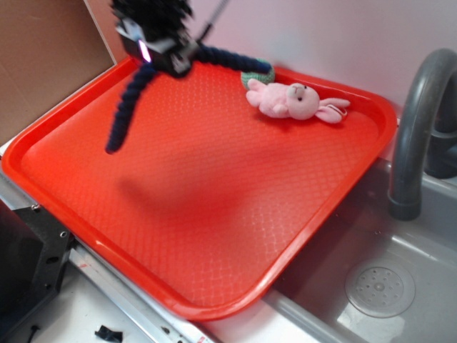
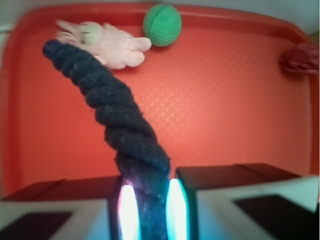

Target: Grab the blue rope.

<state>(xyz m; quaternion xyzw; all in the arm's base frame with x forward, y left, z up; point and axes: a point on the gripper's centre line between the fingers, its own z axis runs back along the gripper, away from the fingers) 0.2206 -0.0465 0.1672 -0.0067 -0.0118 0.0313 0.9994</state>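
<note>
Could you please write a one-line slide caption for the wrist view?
End effector clamped on the navy twisted rope, held above the red tray near a pink plush bunny and green ball.

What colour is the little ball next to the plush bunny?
Green. The ball shows best in the wrist view, beside the pink bunny.

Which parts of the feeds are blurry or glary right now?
Exterior view: the gripper is smeared at the top edge and the blue rope soft, while the pink bunny is sharp. Wrist view: the fingers are out of focus, bright glow lining the rope.
</note>
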